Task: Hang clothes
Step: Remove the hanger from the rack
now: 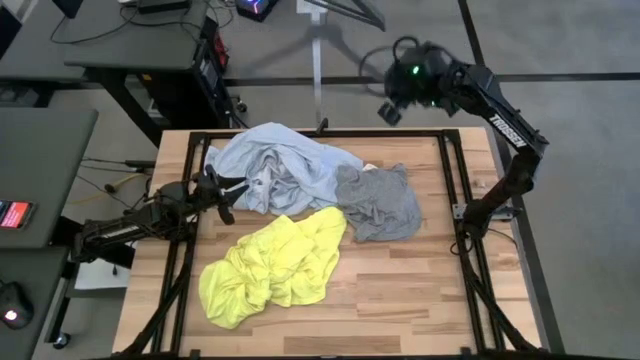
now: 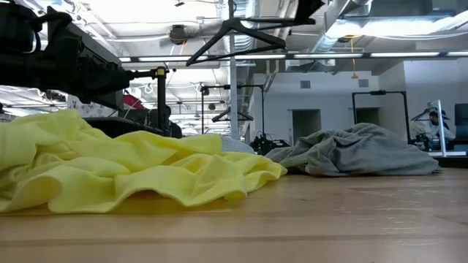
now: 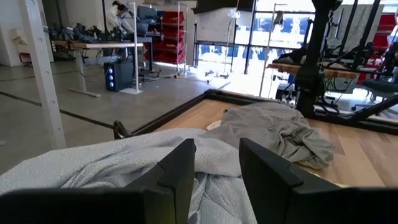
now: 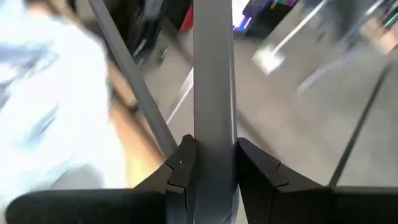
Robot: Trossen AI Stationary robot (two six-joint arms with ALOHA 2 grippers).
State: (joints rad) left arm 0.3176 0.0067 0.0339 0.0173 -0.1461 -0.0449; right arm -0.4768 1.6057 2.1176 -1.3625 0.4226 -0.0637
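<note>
nothing's hung yet: all 3 clothes, the yellow t-shirt [image 1: 272, 265], pale blue shirt [image 1: 275, 160] and grey t-shirt [image 1: 378, 202], lie on the table [image 1: 420, 300]. your right end effector [image 4: 211, 163] is clenched on a hanger bar [image 4: 213, 74] beyond the far edge; your left end effector [image 3: 216, 163] is parted at the blue shirt.

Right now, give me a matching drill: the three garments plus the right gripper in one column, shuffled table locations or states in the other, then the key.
Column 1:
1. yellow T-shirt
2. pale blue shirt
3. grey T-shirt
4. right gripper

Column 2:
A. far side of the table, by the left gripper
B. closed on a grey bar, raised past the table's far edge
C. front, nearest the low camera
D. right of the pale blue shirt, touching it

Pairs: 1-C, 2-A, 3-D, 4-B
</note>
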